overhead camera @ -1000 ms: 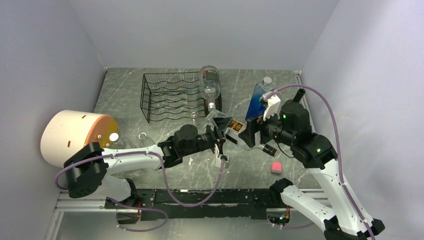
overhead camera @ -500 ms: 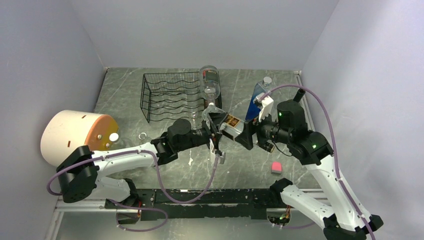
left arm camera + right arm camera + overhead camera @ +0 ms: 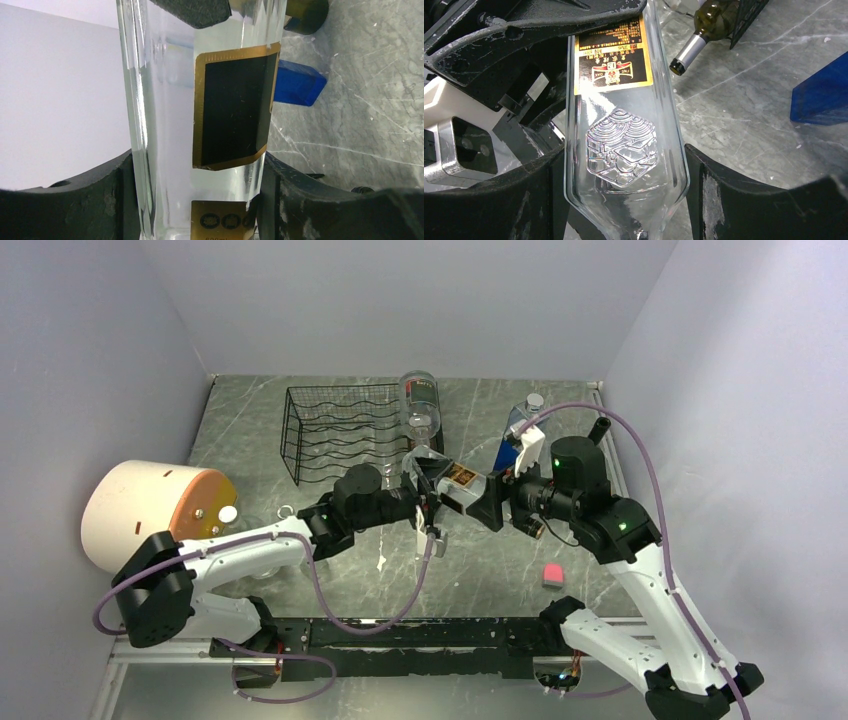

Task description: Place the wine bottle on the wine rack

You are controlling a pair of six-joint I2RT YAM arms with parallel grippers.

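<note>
**Top external view: one bottle, two arms on it**

The left arm has crept toward the far side in the last second, and the wine bottle (image 3: 461, 478) has gone with it. It now hangs in the air over the middle of the desk (image 3: 480, 560). It is tipped on its side, near the front corner of the wine rack (image 3: 340, 435), but it is not on the rack yet.

The left end effector (image 3: 428, 488) pinches the wine bottle by its body. In the left wrist view a dark finger presses on each side of the glass. The right end effector (image 3: 488, 502) has been drawing its fingers in. In the right wrist view they sit on both sides of the bottle, right by the glass. I cannot tell if they squeeze it yet.

I think this is a hand-over. If so, the right arm needs a firm hold before the left lets go, or the bottle could drop. Another bottle (image 3: 420, 405) already lies at one end of the rack.
</note>
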